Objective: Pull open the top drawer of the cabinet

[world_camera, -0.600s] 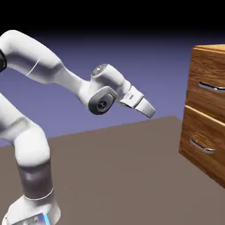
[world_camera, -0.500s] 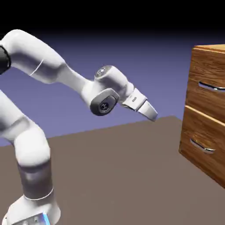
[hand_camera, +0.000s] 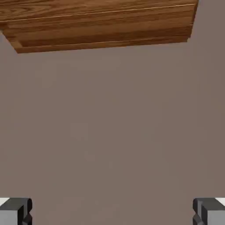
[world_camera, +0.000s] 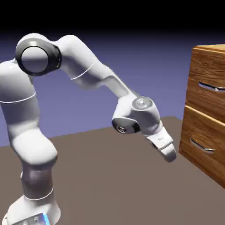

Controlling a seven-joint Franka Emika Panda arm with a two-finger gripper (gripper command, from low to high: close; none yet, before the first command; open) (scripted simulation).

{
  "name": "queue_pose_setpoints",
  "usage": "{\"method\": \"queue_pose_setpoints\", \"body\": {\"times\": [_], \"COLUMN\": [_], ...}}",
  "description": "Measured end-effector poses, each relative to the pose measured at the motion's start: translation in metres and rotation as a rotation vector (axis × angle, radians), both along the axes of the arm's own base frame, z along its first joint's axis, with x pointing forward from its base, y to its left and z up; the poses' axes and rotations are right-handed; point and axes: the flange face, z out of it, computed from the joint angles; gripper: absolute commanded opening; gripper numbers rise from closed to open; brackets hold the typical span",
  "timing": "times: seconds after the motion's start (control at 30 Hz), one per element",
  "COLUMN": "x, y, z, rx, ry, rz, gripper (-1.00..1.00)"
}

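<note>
The cabinet point(world_camera: 206, 110) stands at the exterior view's right, brown wood grain, with two stacked drawers. The top drawer point(world_camera: 210, 83) is flush with the cabinet, and its curved silver handle point(world_camera: 212, 87) shows at the picture's edge. The lower drawer point(world_camera: 204, 145) carries an identical handle. My gripper point(world_camera: 170, 154) hangs low over the table, pointing down and to the right, level with the lower drawer and a short way left of it. In the hand view the gripper point(hand_camera: 112, 211) is open, its grey fingertips point(hand_camera: 17, 210) far apart with nothing between them, and the cabinet's base point(hand_camera: 101, 26) fills the top.
The brown table point(world_camera: 123, 176) runs under the arm and up to the cabinet's foot. My white arm arches from the lower left, its elbow high at the exterior view's upper left.
The hand has dropped and swung right, from level with the top drawer down to level with the lower drawer, closer to the cabinet. The elbow moved right.
</note>
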Motion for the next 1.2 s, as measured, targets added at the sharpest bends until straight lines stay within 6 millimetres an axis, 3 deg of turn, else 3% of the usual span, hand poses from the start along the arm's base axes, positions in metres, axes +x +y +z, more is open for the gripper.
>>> {"method": "queue_pose_setpoints", "body": {"times": [0.3,0.6,0.77,0.93,1.07,1.2], "x": [0.007,0.019,0.035,0.058,0.082,0.108], "y": [-0.044,-0.084,-0.098,-0.101,-0.093,-0.071], "z": [-0.057,-0.072,-0.06,-0.033,-0.002,0.036], "rx": [-0.055,-0.224,-0.368,-0.545,-0.706,-0.882], "ry": [0.036,-0.041,-0.128,-0.244,-0.355,-0.482], "rz": [0.016,0.071,0.133,0.222,0.314,0.422], "gripper": [0.0,0.0,0.0,0.0,0.0,0.0]}}
